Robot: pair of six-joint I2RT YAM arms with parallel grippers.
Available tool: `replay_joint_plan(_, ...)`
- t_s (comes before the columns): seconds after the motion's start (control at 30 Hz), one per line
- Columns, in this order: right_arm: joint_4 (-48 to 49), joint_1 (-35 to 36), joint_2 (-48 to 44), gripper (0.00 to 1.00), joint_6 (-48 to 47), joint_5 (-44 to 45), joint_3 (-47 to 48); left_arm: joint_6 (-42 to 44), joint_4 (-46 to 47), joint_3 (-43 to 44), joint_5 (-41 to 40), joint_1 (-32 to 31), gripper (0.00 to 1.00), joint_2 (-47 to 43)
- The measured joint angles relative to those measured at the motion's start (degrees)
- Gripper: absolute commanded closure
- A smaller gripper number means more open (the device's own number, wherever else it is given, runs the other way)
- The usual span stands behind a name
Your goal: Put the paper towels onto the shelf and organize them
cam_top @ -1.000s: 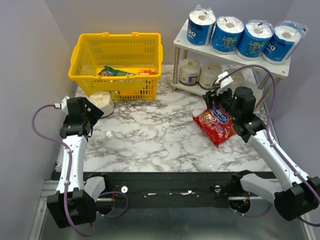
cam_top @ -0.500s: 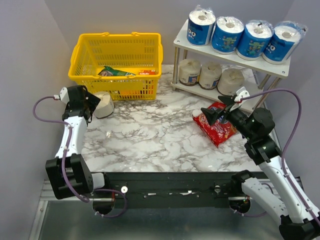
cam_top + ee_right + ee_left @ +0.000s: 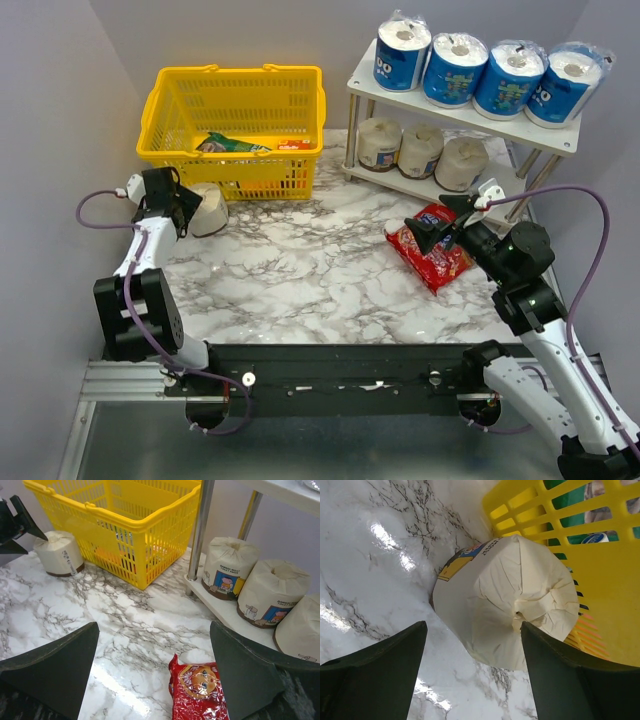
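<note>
A cream paper towel roll (image 3: pixel 207 209) (image 3: pixel 505 600) stands on the marble beside the yellow basket (image 3: pixel 235 125). My left gripper (image 3: pixel 186 210) (image 3: pixel 472 625) is open with a finger on each side of its near end. The left finger stands apart from the wrap, and the right finger (image 3: pixel 570 680) lies against it. The white shelf (image 3: pixel 470 112) holds several blue-wrapped rolls (image 3: pixel 455 68) on top and three cream rolls (image 3: pixel 420 150) (image 3: pixel 275 592) on the lower board (image 3: pixel 220 605). My right gripper (image 3: pixel 440 225) (image 3: pixel 154 625) hangs open and empty over the table.
A red snack bag (image 3: pixel 430 250) (image 3: pixel 200 690) lies under the right gripper, in front of the shelf. The basket (image 3: pixel 130 520) holds a few packets. A silver shelf leg (image 3: pixel 199 530) rises at the lower board's near corner.
The right gripper drew back from the lower shelf, opened, and left a third cream roll there. The left gripper moved up to the roll by the basket and its fingers narrowed.
</note>
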Motion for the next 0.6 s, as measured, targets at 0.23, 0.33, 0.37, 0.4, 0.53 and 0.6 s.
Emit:
replay_joint_plan(0.23,0.0,0.0,0.0,0.00,0.0,0.0,0.0,0.0,2.0,-0.7,0.2,0.0,0.27,2.0)
replay_joint_plan(0.33,0.0,0.0,0.2,0.00,0.0,0.0,0.0,0.1,2.7,-0.7,0.5,0.0,0.34,2.3)
replay_joint_plan(0.37,0.0,0.0,0.3,0.00,0.0,0.0,0.0,0.2,3.0,-0.7,0.6,0.0,0.39,2.5)
replay_joint_plan(0.4,-0.1,0.0,0.3,0.00,0.0,0.0,0.0,0.3,3.3,-0.7,0.8,0.0,0.41,2.7)
replay_joint_plan(0.53,-0.1,0.0,0.3,0.00,0.0,0.0,0.0,0.4,4.8,-0.6,1.9,0.0,0.48,3.4)
replay_joint_plan(0.6,-0.3,0.0,0.3,0.00,0.0,0.1,0.0,0.4,4.9,-0.6,1.9,0.0,0.51,3.5)
